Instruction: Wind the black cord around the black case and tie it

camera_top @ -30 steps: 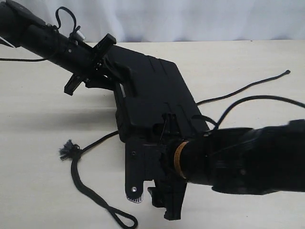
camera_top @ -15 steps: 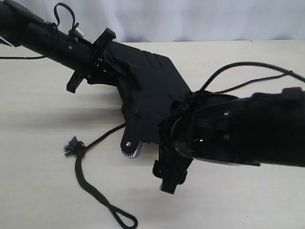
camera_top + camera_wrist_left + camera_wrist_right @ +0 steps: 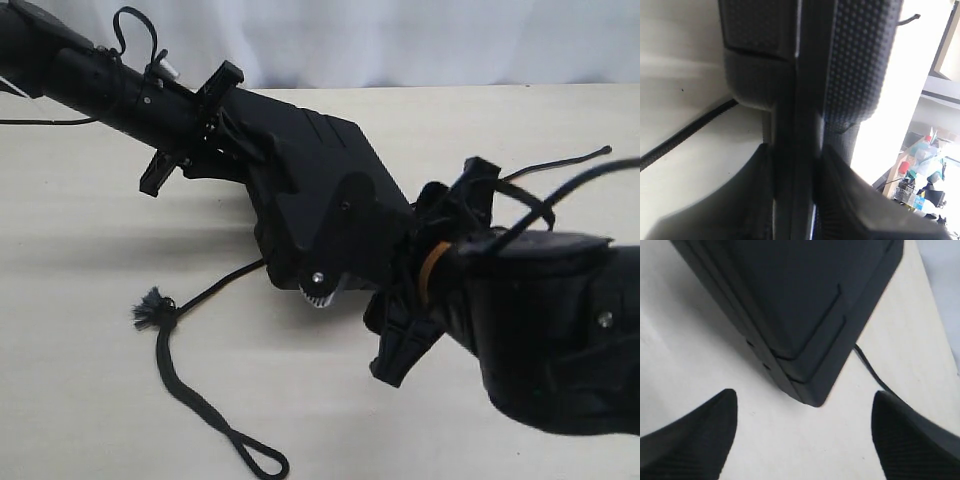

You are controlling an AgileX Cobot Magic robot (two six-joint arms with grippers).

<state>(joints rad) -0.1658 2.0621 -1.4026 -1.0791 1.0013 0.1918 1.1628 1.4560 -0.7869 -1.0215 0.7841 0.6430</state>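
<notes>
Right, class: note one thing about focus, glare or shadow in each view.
Exterior view: even light, the black case throws a soft shadow on the table. Left wrist view: black case fills the middle of the frame, bottom blurred, background washed out. Right wrist view: case edge sharp, right fingertips soft.

Left hand (image 3: pixel 807 75) is clamped tight, while right hand (image 3: pixel 805 402) gapes wide apart.

A cream tabletop (image 3: pixel 80 400) beneath a pale draped backdrop (image 3: pixel 400 40).
The surface is matte and softly shadowed. Past its edge, in the left wrist view, a blurred clutter of bottles (image 3: pixel 912 185).
</notes>
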